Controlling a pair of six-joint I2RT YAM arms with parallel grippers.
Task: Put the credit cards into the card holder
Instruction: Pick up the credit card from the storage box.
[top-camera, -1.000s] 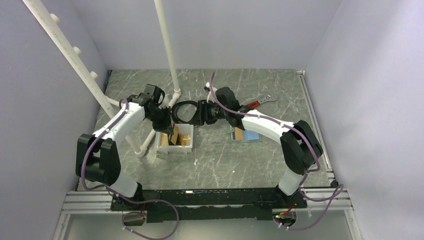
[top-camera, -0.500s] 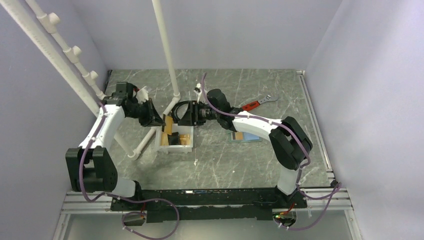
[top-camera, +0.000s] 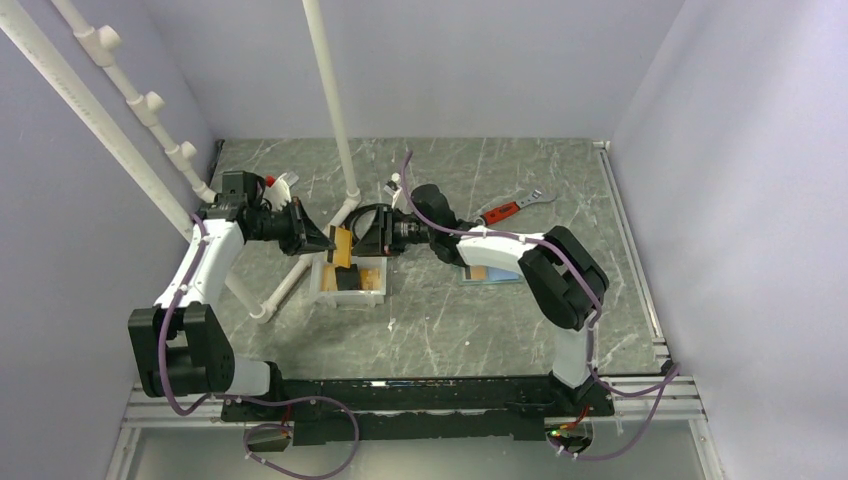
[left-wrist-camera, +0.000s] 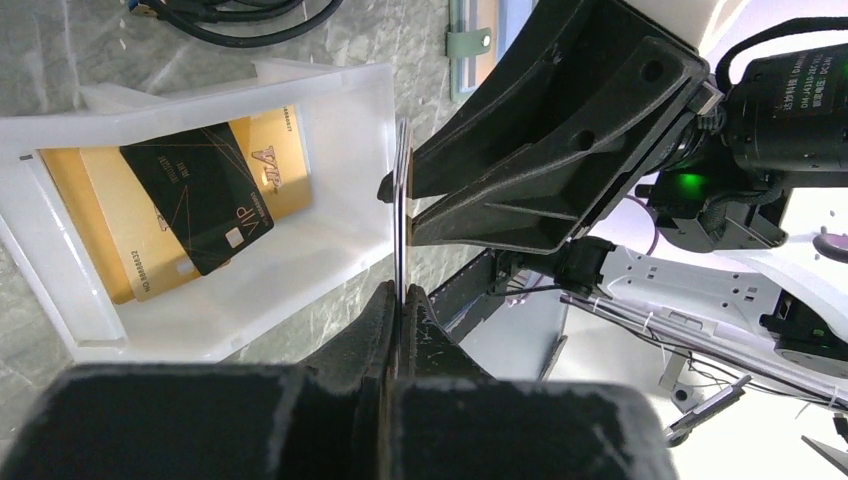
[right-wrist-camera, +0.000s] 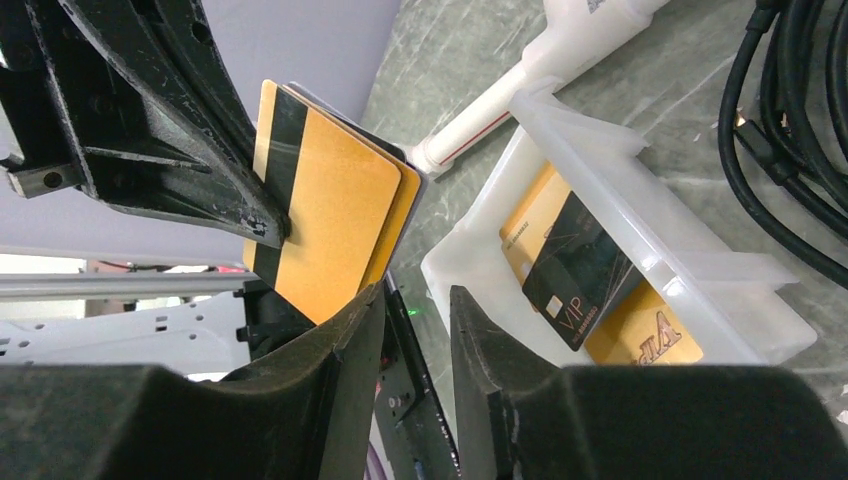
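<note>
Two arms faced each other above the white tray (top-camera: 350, 300) in the overhead view. The left hand (top-camera: 325, 240) was clamped on a gold card stack (top-camera: 343, 247), held upright over the tray's far edge, and the right hand (top-camera: 366, 232) pointed at it from the other side, just beside the stack. The card holder (top-camera: 490, 272) lay open on the counter (top-camera: 450, 330) to the right of the tray, with a tan card showing in it beside a light-blue pocket. A red-handled wrench (top-camera: 510, 208) lay farther back. From the left wrist, the stack appeared edge-on, pinched between that hand's closed fingers, with the right hand's black fingers reaching its far end. Below it, the tray held loose gold cards (left-wrist-camera: 110, 220) with a black card (left-wrist-camera: 200, 195) lying on top. From the right wrist, the stack's gold face, with its black stripe, stood just past the right hand's fingertips. That hand's jaws were partly apart with nothing between them.
</note>
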